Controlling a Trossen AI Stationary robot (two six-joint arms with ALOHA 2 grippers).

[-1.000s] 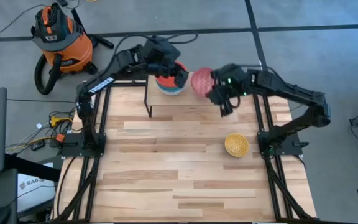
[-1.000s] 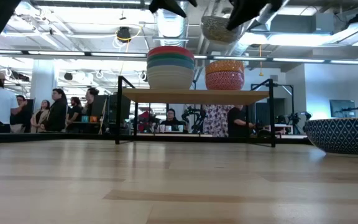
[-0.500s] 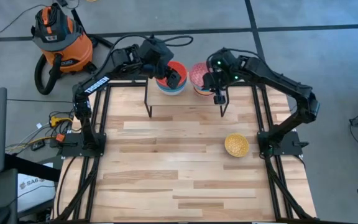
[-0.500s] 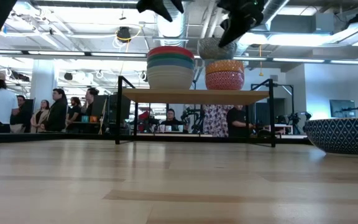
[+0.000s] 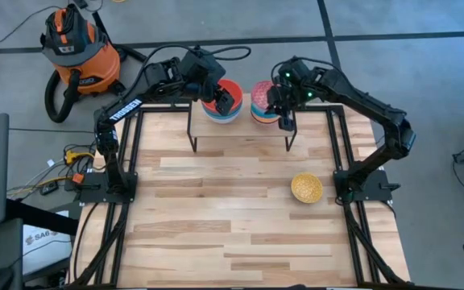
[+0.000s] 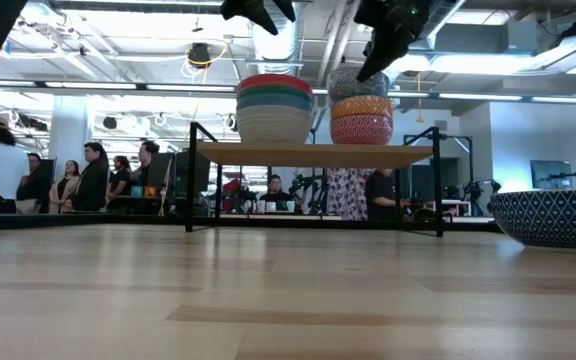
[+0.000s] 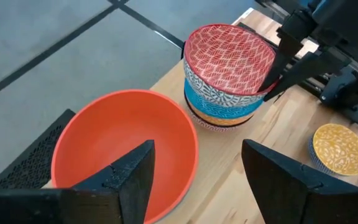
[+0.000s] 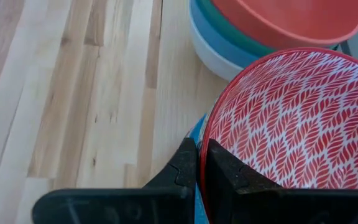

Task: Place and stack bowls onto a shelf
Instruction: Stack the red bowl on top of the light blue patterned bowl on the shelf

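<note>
Shelf (image 6: 313, 154) stands at the far edge of the tabletop (image 5: 216, 217), light plank top on thin black legs. Two stacks sit on the shelf. One stack, at the shelf's left end in the high view: white bowl (image 6: 273, 126) at the bottom, then blue, teal green, with the red bowl (image 7: 126, 149) on top. Left end effector (image 7: 197, 180) hovers just above the red bowl, fingers spread wide, gripping nothing. Second stack, at the shelf's other end, just beside the first and not touching it: a red patterned bowl at the bottom, a yellow-orange one, a blue band visible in the left wrist view, and the pink-red speckled bowl (image 7: 230, 57) on top, red leaf pattern inside, grey-speckled outside. Right end effector (image 8: 199, 163) is clamped on the rim of the pink-red speckled bowl, one finger inside and one outside, fingers nearly together with only the bowl wall between them. That bowl sits in the stack, slightly tilted in the low view; cannot tell if it is fully seated. Yellow speckled bowl (image 5: 306, 188) sits alone on the tabletop, well in front of the shelf toward the right arm's base. Its outside is blue-patterned; it is close to the low camera, well apart from the shelf. People stand in the room beyond the shelf. Orange shop vacuum (image 5: 75, 44) on the floor past the shelf's left end.
</note>
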